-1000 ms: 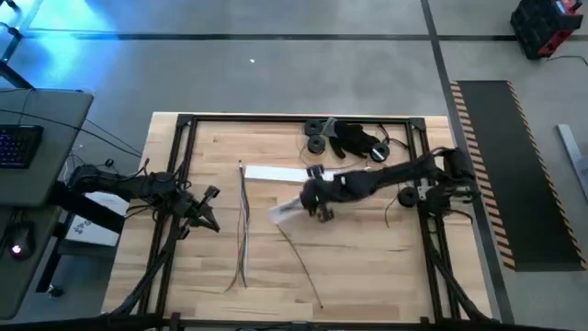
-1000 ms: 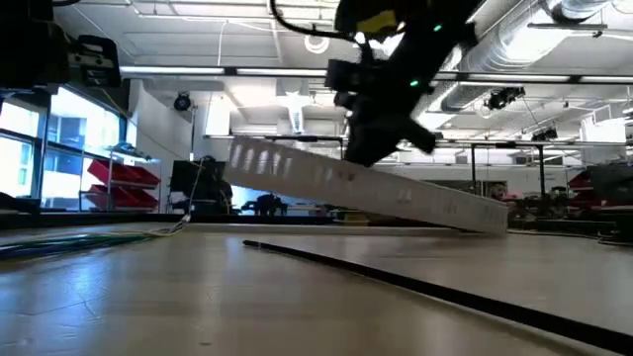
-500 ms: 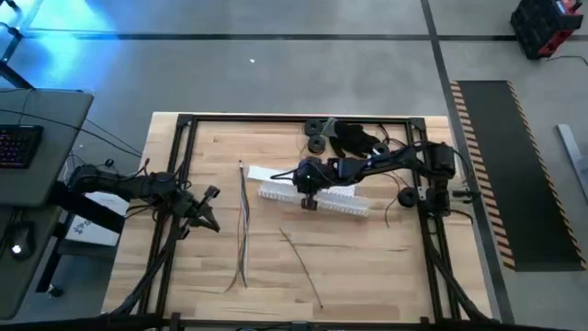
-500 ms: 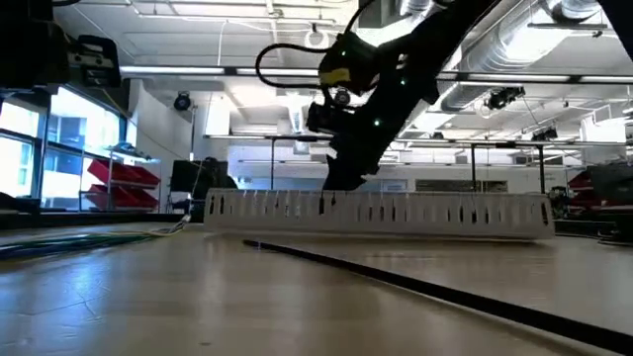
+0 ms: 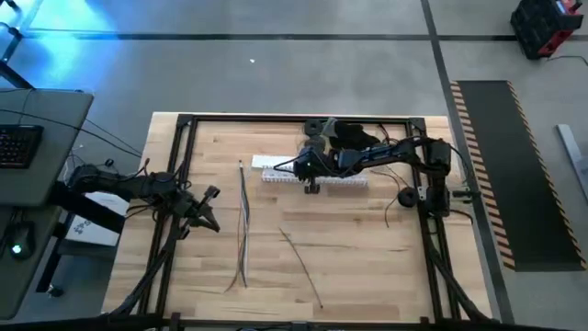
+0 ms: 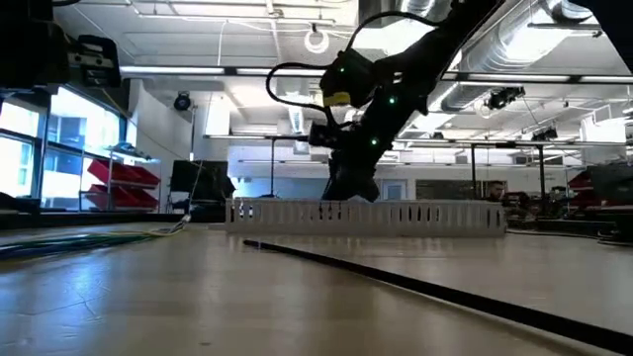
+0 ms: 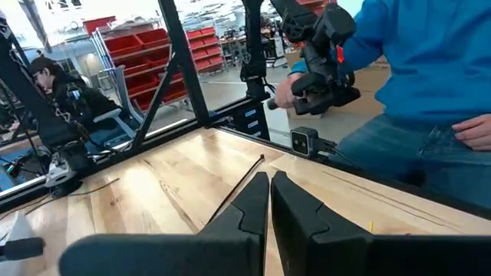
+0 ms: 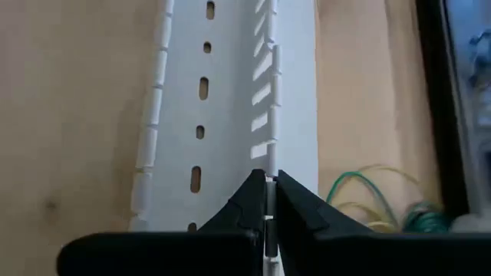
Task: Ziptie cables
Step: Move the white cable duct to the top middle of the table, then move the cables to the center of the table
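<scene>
Near the table's [image 5: 386, 267] far edge, right gripper [image 5: 310, 175] clamped on white duct's [image 5: 342, 180] wall, base partly hidden. Left gripper [image 5: 208, 210] pinched empty near left rail, just left of cables [image 5: 243, 230].

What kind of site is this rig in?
Likely an industrial lab or workshop: exposed ceiling ducts, shelving with red parts bins, and a hazard-striped floor mat beside the wooden table.

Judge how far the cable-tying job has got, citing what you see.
Done: nothing tied; the cables lie loose on the table. In hand: the right gripper pinches a wall of the white slotted duct at the table's far side. Left: gathering and tying the cables; the left gripper waits shut, empty.
</scene>
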Tool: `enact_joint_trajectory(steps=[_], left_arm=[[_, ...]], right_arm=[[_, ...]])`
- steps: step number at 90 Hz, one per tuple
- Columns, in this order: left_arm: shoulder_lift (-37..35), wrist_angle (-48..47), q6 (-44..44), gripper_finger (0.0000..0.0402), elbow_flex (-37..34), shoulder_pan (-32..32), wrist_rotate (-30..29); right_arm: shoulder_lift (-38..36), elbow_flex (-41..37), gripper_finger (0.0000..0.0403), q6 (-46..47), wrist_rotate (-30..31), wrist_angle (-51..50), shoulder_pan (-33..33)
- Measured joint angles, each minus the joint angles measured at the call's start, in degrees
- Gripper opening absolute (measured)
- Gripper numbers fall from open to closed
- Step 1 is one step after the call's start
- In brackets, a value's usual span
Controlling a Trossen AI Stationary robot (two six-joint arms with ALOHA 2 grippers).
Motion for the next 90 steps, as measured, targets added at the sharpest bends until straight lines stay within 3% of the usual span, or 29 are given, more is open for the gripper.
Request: enact_joint_trajectory(steps=[15, 22, 37, 44, 52, 64, 70, 90], left_arm=[[0.0, 0.0, 0.0, 0.0000, 0.0, 0.0, 0.0], [0.0, 0.0, 0.0, 0.0000, 0.0, 0.0, 0.0], [0.0, 0.0, 0.0, 0.0000, 0.0, 0.0, 0.0], [0.0, 0.0, 0.0, 0.0000, 0.0, 0.0, 0.0], [0.0, 0.0, 0.0, 0.0000, 0.0, 0.0, 0.0], [0.0, 0.0, 0.0, 0.0000, 0.0, 0.0, 0.0], [0.0, 0.0, 0.0, 0.0000, 0.0, 0.0, 0.0], [0.0, 0.0, 0.0, 0.0000, 0.0, 0.0, 0.0]], right_arm=[[-0.7, -0.1, 0.0036, -4.7, 3.1, 1.3, 0.7], [-2.0, -0.1, 0.0071, -5.8, 4.8, 3.1, 2.0], [-6.7, -0.1, 0.0156, -8.1, 14.8, 5.0, 5.6], [-9.8, -0.1, 0.0188, -7.4, 15.6, 4.5, 7.3], [-13.2, -0.2, 0.0212, -1.5, 9.7, 3.4, 8.9], [-15.5, -1.8, 0.0223, 9.6, -9.3, 4.0, 10.7], [-15.2, -3.2, 0.0224, 13.1, -15.2, 4.2, 12.2], [-11.5, -9.1, 0.0224, 19.1, -16.6, 17.6, 20.4]])
